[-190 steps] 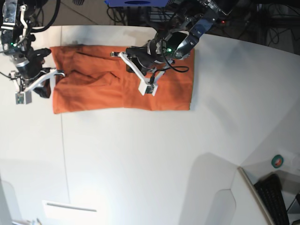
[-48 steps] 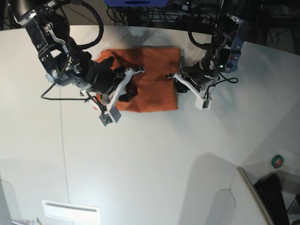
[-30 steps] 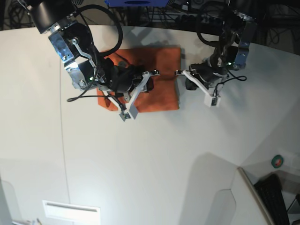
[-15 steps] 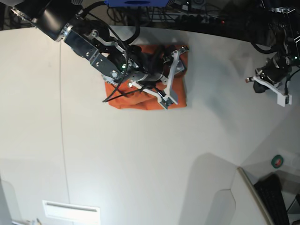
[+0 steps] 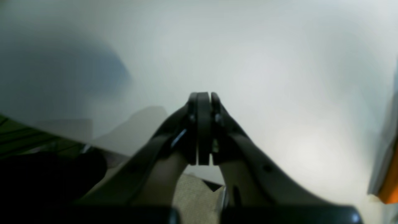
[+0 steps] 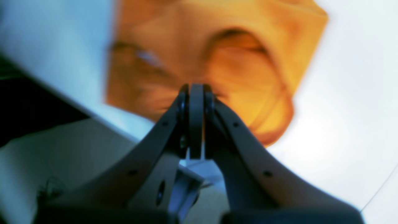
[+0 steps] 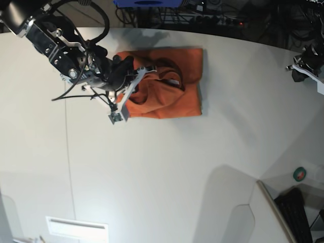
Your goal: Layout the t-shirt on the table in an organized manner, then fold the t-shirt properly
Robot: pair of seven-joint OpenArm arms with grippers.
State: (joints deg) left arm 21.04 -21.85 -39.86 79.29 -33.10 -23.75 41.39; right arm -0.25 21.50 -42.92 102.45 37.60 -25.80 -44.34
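t-shirt (image 7: 169, 88) on table (image 7: 162, 167) (far side), right pincer (image 7: 135, 81) over it

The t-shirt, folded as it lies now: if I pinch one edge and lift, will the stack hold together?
Probably not. The t-shirt looks like soft, limp cloth; its top layer bulges in loose curved folds, so it would likely sag and unfold. The smooth table suggests pushing would slide or bunch it.
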